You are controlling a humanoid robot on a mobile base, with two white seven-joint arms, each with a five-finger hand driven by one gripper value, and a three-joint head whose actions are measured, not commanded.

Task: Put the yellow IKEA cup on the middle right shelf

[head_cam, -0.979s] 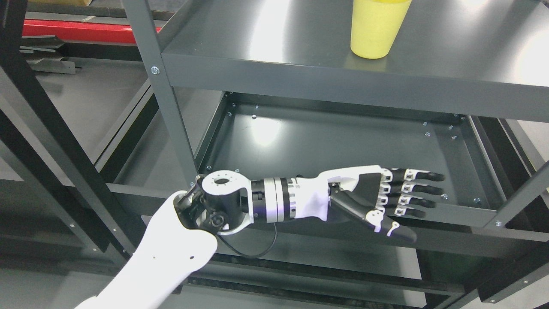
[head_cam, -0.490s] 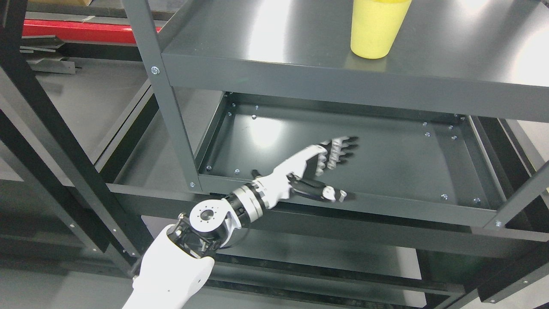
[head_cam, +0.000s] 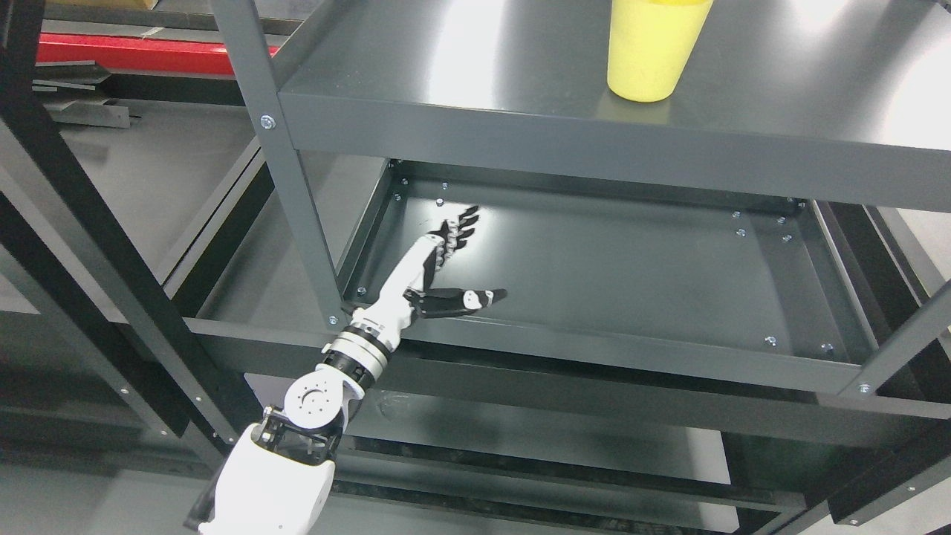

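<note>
Far left, a red bar (head_cam: 148, 52) runs behind the black frame posts (head_cam: 82, 245), with grey metal scraps (head_cam: 82, 111) lying on the floor just below it. Moving right, a grey upright (head_cam: 278, 163) of the shelf unit rises from the near corner of the lower tray to the shelf above. That upper shelf (head_cam: 475, 96) is dark grey steel, shiny, throwing back bright patches of ceiling light. Under it sits the lower shelf (head_cam: 631, 275), a shallow tray with a raised lip and small bolts round its edge, bare across the middle and right.

Now the arm: the left arm (head_cam: 267, 483) comes in at the lower left, white shell first, then a silver wrist joint, reaching up and over the tray's near-left corner. The robot hand (head_cam: 438, 271) hangs flat above the tray's left part, fingers (head_cam: 462, 227) straight and held side by side pointing far-right, thumb (head_cam: 475, 297) splayed out to the right. It grips nothing.

Further right and up, the cup (head_cam: 652, 48), yellow, stands upright on the upper shelf, right of centre, its rim cut off by the top edge. It is well apart from the hand.
</note>
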